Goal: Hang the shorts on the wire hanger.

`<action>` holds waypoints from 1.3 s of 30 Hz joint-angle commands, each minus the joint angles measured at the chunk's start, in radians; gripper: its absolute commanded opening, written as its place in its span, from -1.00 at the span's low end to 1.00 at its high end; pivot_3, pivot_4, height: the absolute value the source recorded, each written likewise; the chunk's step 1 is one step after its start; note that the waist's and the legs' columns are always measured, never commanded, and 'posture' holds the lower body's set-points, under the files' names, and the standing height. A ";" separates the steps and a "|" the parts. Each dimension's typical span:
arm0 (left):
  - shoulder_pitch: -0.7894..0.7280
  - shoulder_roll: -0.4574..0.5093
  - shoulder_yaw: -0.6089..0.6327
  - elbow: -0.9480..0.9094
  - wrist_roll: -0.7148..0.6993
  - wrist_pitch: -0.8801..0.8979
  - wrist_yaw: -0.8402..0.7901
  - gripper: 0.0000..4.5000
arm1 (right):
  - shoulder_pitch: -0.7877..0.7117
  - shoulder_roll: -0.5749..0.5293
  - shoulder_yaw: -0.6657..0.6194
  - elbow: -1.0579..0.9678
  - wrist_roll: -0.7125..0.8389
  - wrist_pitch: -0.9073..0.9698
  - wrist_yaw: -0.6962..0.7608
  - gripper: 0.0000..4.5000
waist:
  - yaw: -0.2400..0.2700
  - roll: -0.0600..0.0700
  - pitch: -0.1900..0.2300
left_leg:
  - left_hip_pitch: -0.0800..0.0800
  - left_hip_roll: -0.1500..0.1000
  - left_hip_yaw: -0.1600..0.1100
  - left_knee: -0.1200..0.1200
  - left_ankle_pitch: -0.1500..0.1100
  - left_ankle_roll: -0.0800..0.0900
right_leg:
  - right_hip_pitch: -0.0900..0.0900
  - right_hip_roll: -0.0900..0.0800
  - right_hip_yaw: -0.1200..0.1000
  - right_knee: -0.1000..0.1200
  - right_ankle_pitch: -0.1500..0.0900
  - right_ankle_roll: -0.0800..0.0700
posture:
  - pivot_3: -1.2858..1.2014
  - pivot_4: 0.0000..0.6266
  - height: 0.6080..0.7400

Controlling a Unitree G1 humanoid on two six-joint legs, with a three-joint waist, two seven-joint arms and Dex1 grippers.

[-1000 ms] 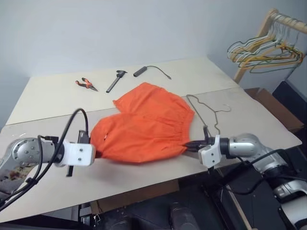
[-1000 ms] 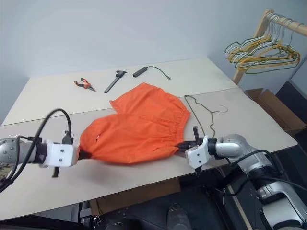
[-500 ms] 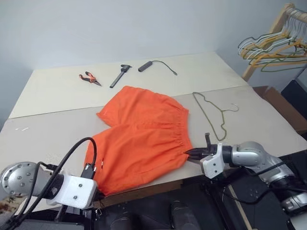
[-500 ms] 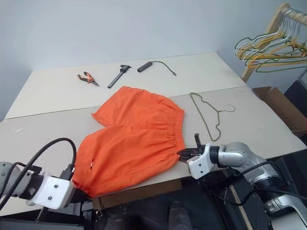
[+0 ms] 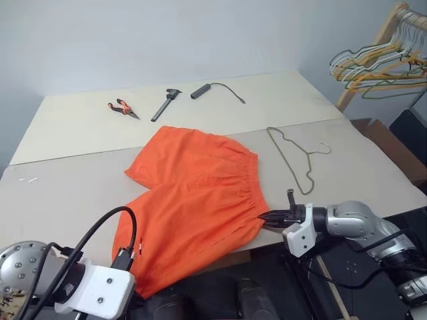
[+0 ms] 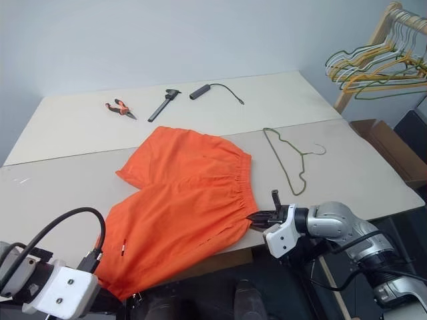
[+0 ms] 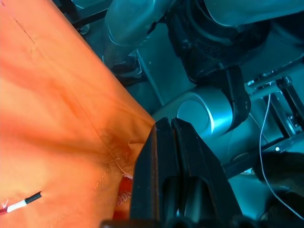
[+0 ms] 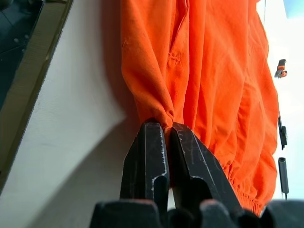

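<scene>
The orange shorts [image 5: 193, 193] lie spread on the table, waistband toward the right, and one leg hangs over the front edge. My right gripper [image 5: 269, 217] is shut on the near corner of the waistband, a fold of cloth pinched between its fingertips [image 8: 154, 137]. My left gripper [image 7: 166, 126] is just past the table's front edge, shut, and the puckered leg hem [image 7: 116, 159] gathers at its side. The grey-olive wire hanger [image 5: 297, 157] lies flat just right of the shorts, with its hook pointing right.
Orange-handled pliers [image 5: 120, 107], a black tool [image 5: 163, 105] and a black bar with a cable [image 5: 210, 90] lie at the back of the table. A wooden rack of bunched hangers [image 5: 380, 60] stands at far right, above a cardboard box [image 5: 393, 147].
My left gripper has pulled back toward me and past the table's front edge, dragging the shorts' leg over it. The shorts now lie flatter and nearer. The right gripper has barely moved.
</scene>
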 commanded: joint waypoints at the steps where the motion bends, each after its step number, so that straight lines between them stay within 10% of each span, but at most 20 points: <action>1: -0.001 -0.012 0.023 0.040 0.003 -0.057 -0.041 -0.55 | 0.030 -0.057 -0.044 -0.069 0.066 0.011 0.028 -0.31 | 0.009 0.000 0.000 | 0.000 0.000 0.000 0.000 0.000 0.000 | 0.000 0.000 0.000 0.000 0.000 0.000 | -0.11 -0.58 1.00; 9: -0.086 -0.023 0.124 0.237 -0.094 -0.116 -0.145 0.63 | 0.204 -0.227 -0.161 -0.217 0.272 0.186 0.109 0.96 | 0.034 0.000 0.001 | 0.000 0.001 0.000 0.000 -0.001 0.001 | 0.000 0.000 -0.001 -0.001 -0.001 -0.001 | -0.08 -0.62 1.00; 12: -0.243 -0.044 0.116 0.339 -0.196 -0.037 -0.070 0.99 | 0.303 -0.259 -0.307 -0.311 0.470 0.509 0.112 1.00 | 0.048 0.000 0.000 | 0.000 0.002 0.001 0.000 -0.001 0.001 | 0.000 0.000 -0.001 -0.001 -0.001 -0.001 | -0.08 -0.64 1.00; 24: -0.871 -0.308 -0.143 0.415 -0.497 0.347 0.391 0.99 | -0.050 -0.016 -0.407 -0.236 0.568 1.697 -0.276 1.00 | 0.034 -0.006 -0.005 | -0.007 0.001 0.000 0.003 -0.001 0.001 | -0.002 0.002 0.000 -0.003 0.010 0.000 | -0.13 -0.75 1.00; 39: -0.915 -0.327 -0.182 0.384 -0.522 0.361 0.391 0.99 | -0.413 0.185 -0.340 0.262 0.477 1.924 -0.350 1.00 | -0.002 -0.006 -0.006 | -0.014 -0.004 -0.003 0.004 0.001 -0.002 | -0.004 0.002 -0.002 -0.005 0.011 0.003 | -0.12 -0.74 1.00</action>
